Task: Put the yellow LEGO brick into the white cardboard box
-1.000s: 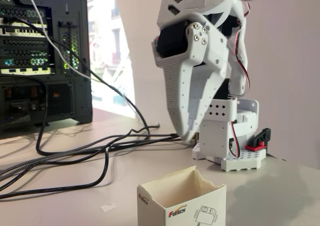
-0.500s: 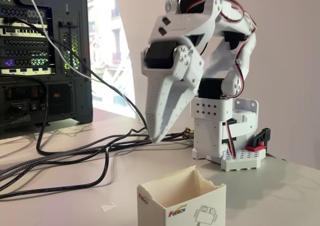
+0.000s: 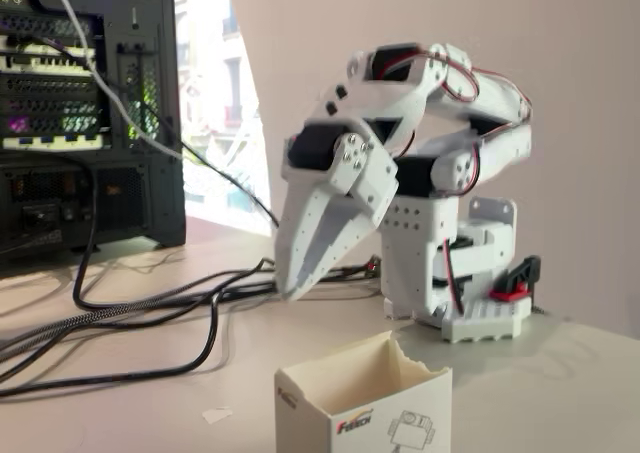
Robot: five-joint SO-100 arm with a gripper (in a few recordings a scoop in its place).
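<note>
The white cardboard box (image 3: 365, 405) stands open-topped at the bottom middle of the fixed view, with a torn rim, a red-black logo and a grey line drawing on its face. The yellow LEGO brick is hidden or out of view; the box's inside cannot be seen from here. My white gripper (image 3: 290, 291) hangs behind the box and to its left. It points down with its tips just above the table, near the cables. Its fingers lie together and nothing shows between them. The arm is folded back over its base (image 3: 430, 263).
A black computer tower (image 3: 90, 113) fills the left side. Several black cables (image 3: 150, 313) run across the table from it towards the arm. A red-and-black clamp (image 3: 515, 278) grips the white studded base plate (image 3: 490, 321). A paper scrap (image 3: 215, 414) lies left of the box.
The arm has folded back and come lower. The gripper has swung left and away from above the box, ending with its tips near the table by the cables.
</note>
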